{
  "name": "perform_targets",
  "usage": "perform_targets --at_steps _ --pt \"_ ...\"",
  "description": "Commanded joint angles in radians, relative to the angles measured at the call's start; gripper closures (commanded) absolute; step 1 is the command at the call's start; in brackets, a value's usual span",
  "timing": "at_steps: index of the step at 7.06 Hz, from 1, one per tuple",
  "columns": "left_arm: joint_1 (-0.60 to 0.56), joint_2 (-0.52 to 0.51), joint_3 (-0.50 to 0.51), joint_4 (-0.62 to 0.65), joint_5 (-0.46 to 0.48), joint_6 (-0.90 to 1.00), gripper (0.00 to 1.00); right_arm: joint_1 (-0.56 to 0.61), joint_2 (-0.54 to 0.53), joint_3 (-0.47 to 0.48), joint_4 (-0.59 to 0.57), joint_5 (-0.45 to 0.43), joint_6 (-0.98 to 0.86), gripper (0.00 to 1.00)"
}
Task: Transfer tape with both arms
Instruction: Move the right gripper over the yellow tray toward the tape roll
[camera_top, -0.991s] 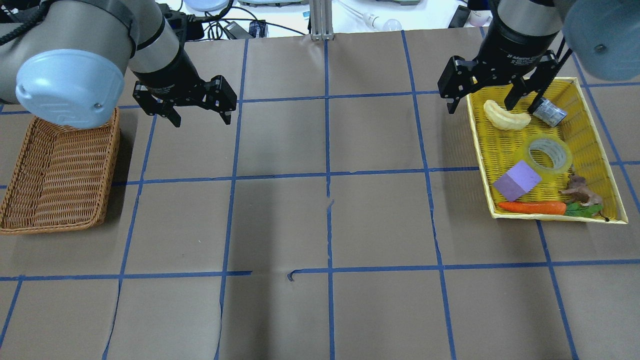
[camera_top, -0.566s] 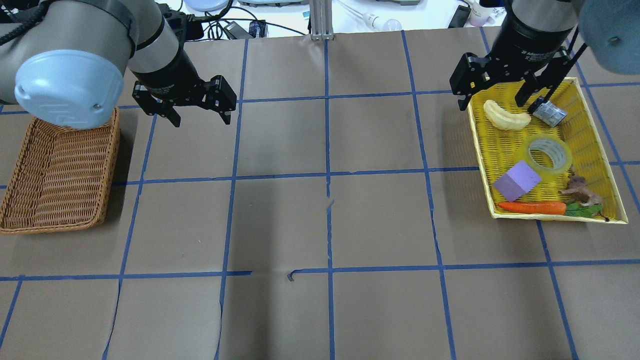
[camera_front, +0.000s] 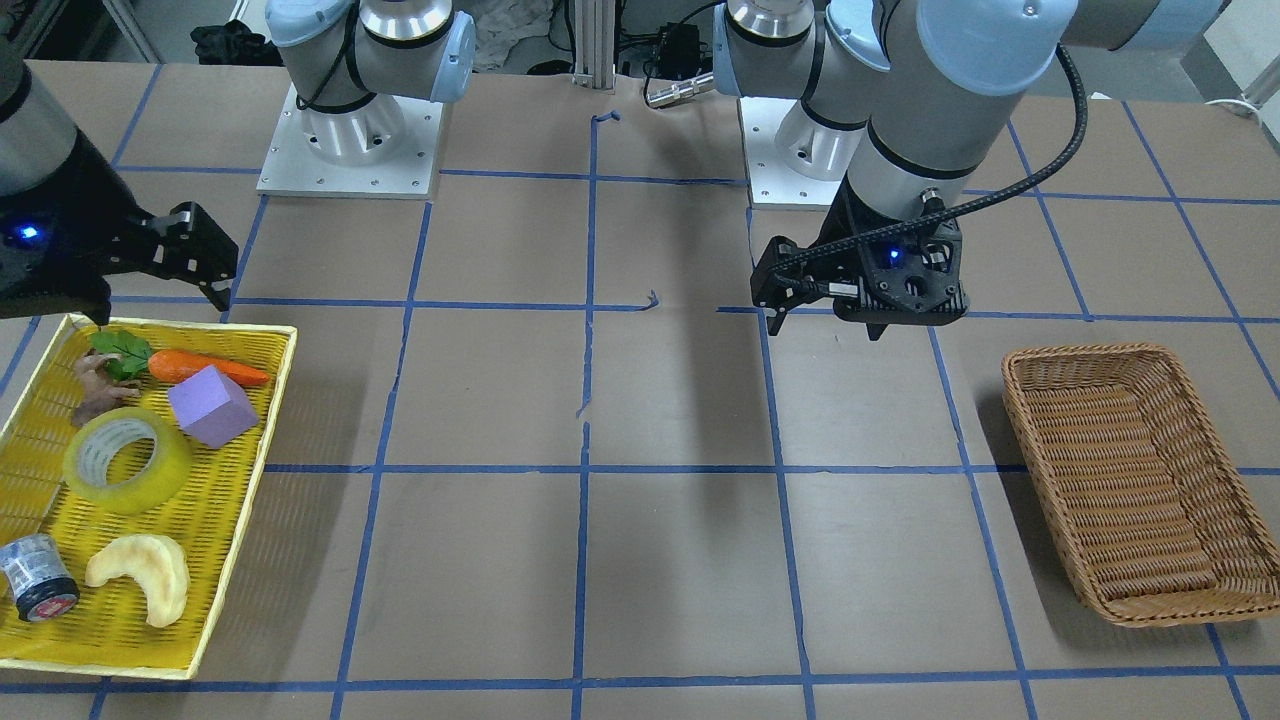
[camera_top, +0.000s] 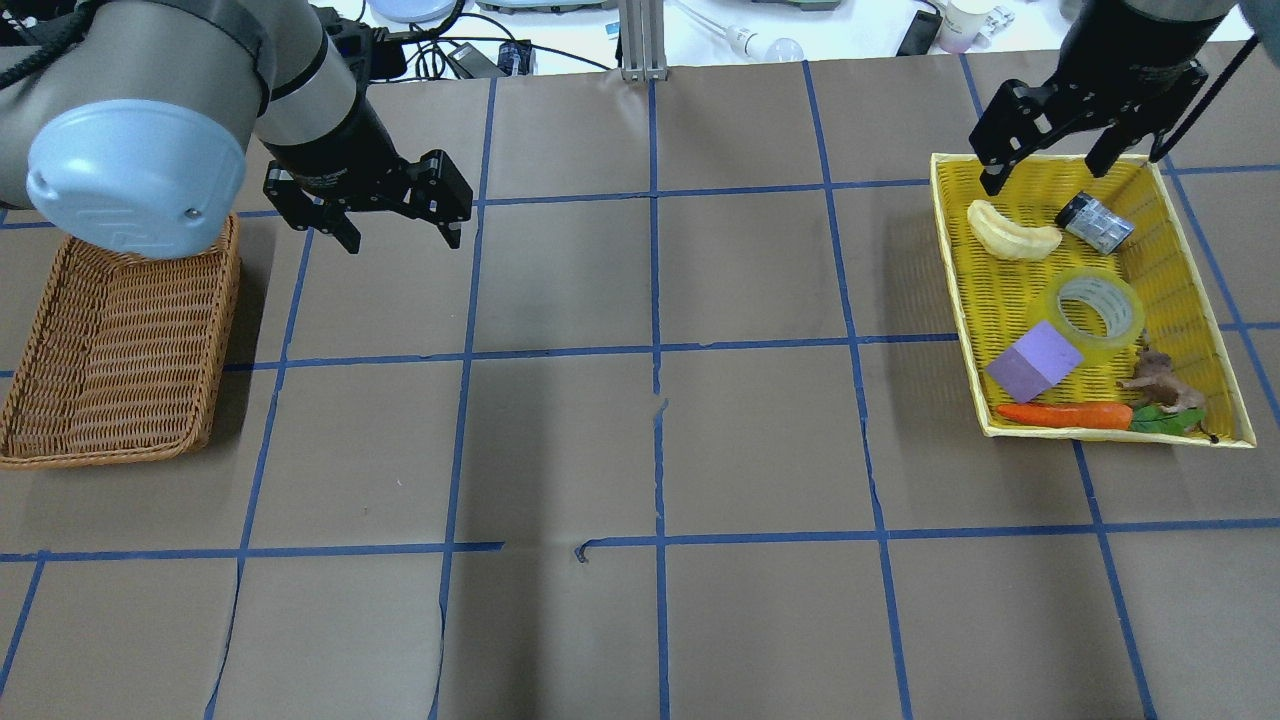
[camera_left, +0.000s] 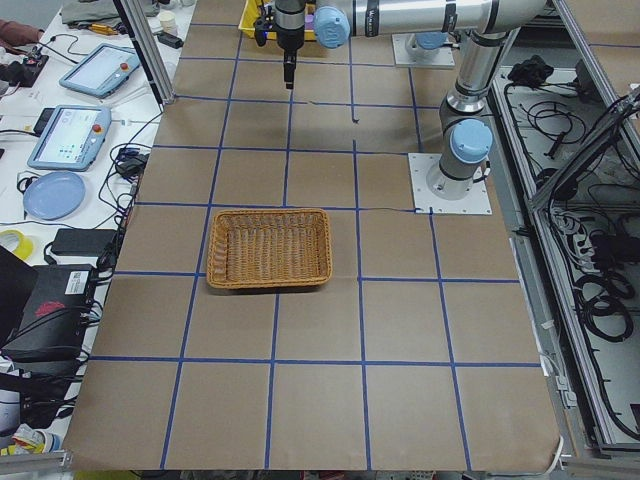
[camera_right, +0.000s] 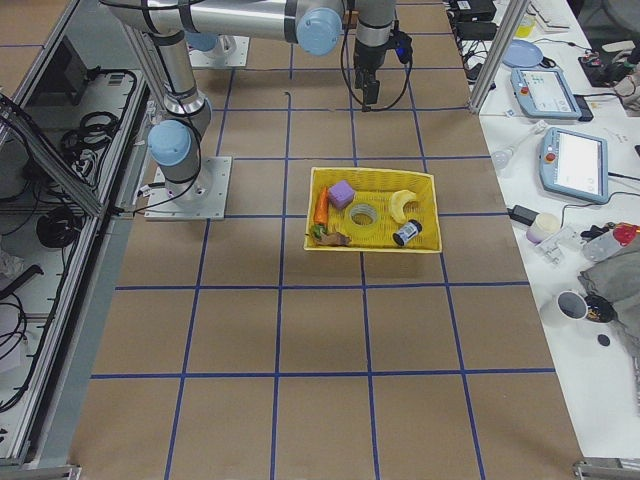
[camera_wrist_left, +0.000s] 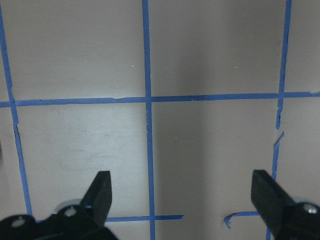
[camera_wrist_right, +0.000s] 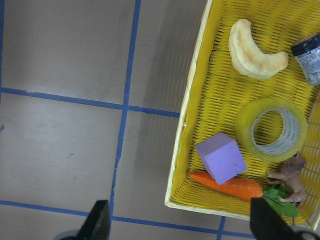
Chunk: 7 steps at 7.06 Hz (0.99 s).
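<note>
The tape (camera_top: 1097, 308) is a yellow-green roll lying flat in the yellow tray (camera_top: 955, 260) at the table's right. It also shows in the front view (camera_front: 128, 460) and in the right wrist view (camera_wrist_right: 272, 129). My right gripper (camera_top: 1045, 165) is open and empty, held above the tray's far edge, apart from the tape. My left gripper (camera_top: 403, 240) is open and empty above bare table, just right of the wicker basket (camera_top: 120, 360). The left wrist view shows only the open fingers (camera_wrist_left: 100, 192) over taped table.
In the tray with the tape lie a purple cube (camera_top: 1033, 360), a carrot (camera_top: 1065, 415), a pale banana-shaped piece (camera_top: 1012, 232), a grey cylinder (camera_top: 1095, 222) and a small brown toy animal (camera_top: 1160, 380). The table is brown paper with blue tape lines.
My right gripper has moved right and towards the table's far edge, off the tray's far left corner, still open. The left arm and the tray's contents have not moved.
</note>
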Motion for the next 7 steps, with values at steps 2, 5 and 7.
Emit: perform_targets --at_steps 2,5,7 --pt "0.000 -0.001 0.000 0.000 0.000 0.000 0.00 -0.172 0.102 0.022 -0.046 -0.002 -0.239 0.00" --pt "0.000 -0.003 -0.002 0.002 0.000 0.000 0.00 -0.245 0.231 0.122 -0.265 -0.007 -0.419 0.00" --pt "0.000 -0.004 -0.002 0.002 0.000 0.000 0.00 -0.262 0.303 0.162 -0.469 -0.008 -0.598 0.00"
